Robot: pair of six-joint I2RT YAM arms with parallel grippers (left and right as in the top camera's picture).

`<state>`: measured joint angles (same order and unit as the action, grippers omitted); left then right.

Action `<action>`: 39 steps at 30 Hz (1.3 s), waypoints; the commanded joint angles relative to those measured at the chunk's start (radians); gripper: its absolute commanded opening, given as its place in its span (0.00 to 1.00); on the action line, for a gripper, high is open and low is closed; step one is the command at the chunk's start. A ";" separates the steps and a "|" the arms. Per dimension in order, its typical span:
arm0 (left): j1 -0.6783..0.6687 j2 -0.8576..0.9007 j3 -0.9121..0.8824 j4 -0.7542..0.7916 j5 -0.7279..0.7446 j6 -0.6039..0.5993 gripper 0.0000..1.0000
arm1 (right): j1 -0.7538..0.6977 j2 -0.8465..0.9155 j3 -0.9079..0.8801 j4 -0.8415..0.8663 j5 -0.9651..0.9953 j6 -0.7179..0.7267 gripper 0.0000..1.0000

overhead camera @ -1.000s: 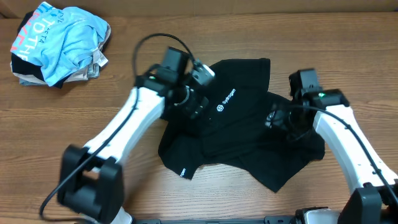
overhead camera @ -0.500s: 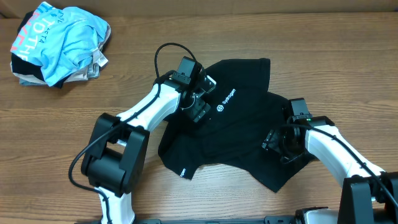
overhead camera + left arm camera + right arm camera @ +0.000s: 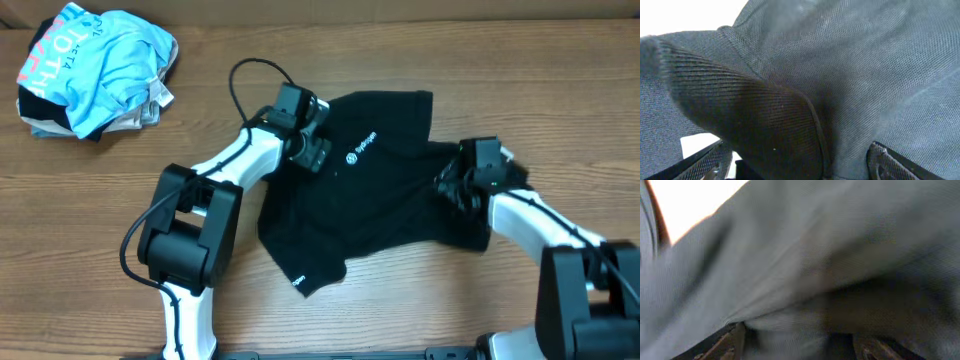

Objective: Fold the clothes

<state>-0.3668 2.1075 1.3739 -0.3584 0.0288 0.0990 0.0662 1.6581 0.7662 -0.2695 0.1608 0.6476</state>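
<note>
The black polo shirt (image 3: 385,215) lies crumpled in the middle of the table, its white chest logo (image 3: 362,148) facing up. My left gripper (image 3: 311,152) is at the shirt's upper left edge. In the left wrist view its fingers (image 3: 797,160) stand wide apart with a ribbed fold of the shirt (image 3: 755,125) between them. My right gripper (image 3: 455,186) is at the shirt's right side. In the blurred right wrist view its fingers (image 3: 797,342) are well apart over the shirt fabric (image 3: 805,270).
A pile of other clothes with a light-blue T-shirt (image 3: 100,65) on top sits at the far left corner. Bare wooden table (image 3: 100,220) surrounds the shirt. The left arm's cable (image 3: 240,75) loops above the table.
The right gripper moved away from the front edge, dragging the shirt's lower right part with it. The left gripper moved slightly left, and the logo shifted with it.
</note>
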 commanded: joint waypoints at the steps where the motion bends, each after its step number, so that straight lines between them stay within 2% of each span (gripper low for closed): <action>1: 0.080 0.080 -0.017 0.026 -0.093 -0.069 0.91 | -0.058 0.147 -0.031 0.115 -0.005 -0.024 0.73; 5: 0.155 0.080 0.027 0.027 -0.085 -0.100 0.95 | -0.092 0.162 -0.019 0.226 -0.047 -0.070 0.79; 9: 0.200 0.080 0.142 -0.061 -0.080 -0.087 0.99 | -0.108 0.155 0.067 0.150 -0.139 -0.145 1.00; 16: 0.192 0.080 0.525 -0.414 -0.081 -0.039 1.00 | -0.109 0.026 0.344 -0.226 -0.141 -0.164 1.00; 21: 0.174 0.079 0.867 -0.764 -0.080 -0.051 1.00 | -0.109 -0.111 0.609 -0.590 -0.144 -0.166 1.00; 25: 0.163 0.069 1.100 -1.022 -0.080 -0.112 1.00 | -0.109 -0.202 0.797 -0.858 -0.165 -0.193 1.00; 29: 0.163 0.062 1.269 -1.231 -0.080 -0.253 1.00 | -0.109 -0.294 0.843 -1.003 -0.170 -0.174 1.00; 31: 0.163 0.053 1.310 -1.324 -0.080 -0.303 1.00 | -0.109 -0.341 0.843 -1.044 -0.166 -0.115 1.00; 33: 0.163 0.027 1.295 -1.331 -0.037 -0.306 1.00 | -0.109 -0.384 0.843 -1.077 -0.163 -0.093 1.00; 36: 0.155 -0.031 1.234 -1.331 0.046 -0.305 1.00 | -0.109 -0.440 0.843 -1.127 -0.158 -0.093 1.00; 39: 0.134 -0.117 1.107 -1.331 0.031 -0.337 1.00 | -0.109 -0.473 0.831 -1.180 -0.103 -0.060 1.00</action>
<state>-0.2085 2.0876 2.5725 -1.6859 0.0231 -0.1806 -0.0387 1.2285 1.6051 -1.4300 0.0090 0.5419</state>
